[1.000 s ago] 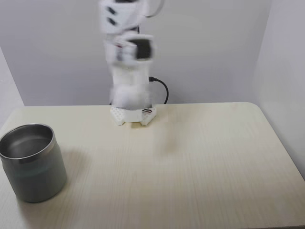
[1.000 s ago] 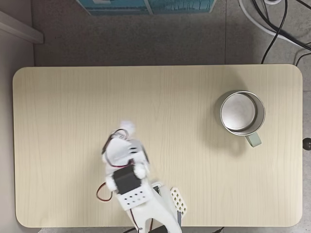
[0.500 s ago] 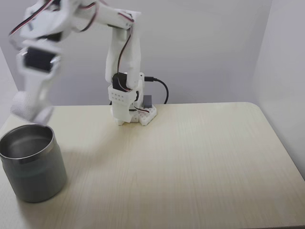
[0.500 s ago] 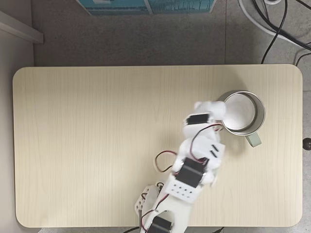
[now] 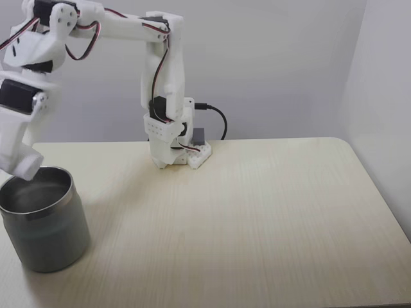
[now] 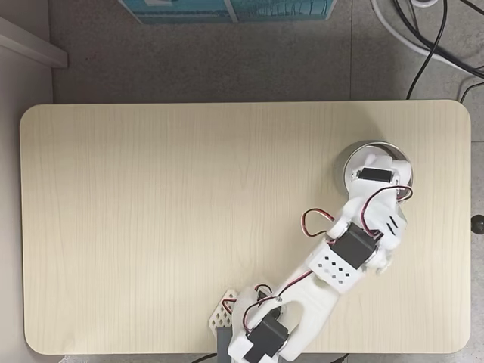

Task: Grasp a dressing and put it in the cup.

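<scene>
My white gripper [image 5: 22, 165] hung right over the big grey steel cup [image 5: 45, 221] on the pale wooden desk [image 5: 257, 218]. I couldn't tell if it held anything.

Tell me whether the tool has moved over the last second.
Yes. In the top-down fixed view the tool swung from mid-table, near the arm's base, rightward to sit above the cup, which stayed in place.

White plastic arm [image 5: 164, 70], red-black wires [image 6: 314, 219]
</scene>
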Robot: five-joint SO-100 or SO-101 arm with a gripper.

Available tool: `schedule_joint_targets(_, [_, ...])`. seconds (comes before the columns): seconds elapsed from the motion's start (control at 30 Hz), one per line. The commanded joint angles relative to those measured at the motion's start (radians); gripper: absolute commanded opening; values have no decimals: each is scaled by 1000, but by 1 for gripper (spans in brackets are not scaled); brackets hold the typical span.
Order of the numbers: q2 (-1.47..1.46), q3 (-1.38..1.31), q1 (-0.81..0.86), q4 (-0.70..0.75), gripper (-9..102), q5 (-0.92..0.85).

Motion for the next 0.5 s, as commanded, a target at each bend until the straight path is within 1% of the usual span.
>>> schedule_joint_targets(0.0, [-29, 8, 9, -11, 24, 21])
schedule_joint_targets(0.07, [-29, 12, 12, -9, 26, 29])
schedule_joint_targets(0.47, [-54, 9, 37, -12, 26, 40])
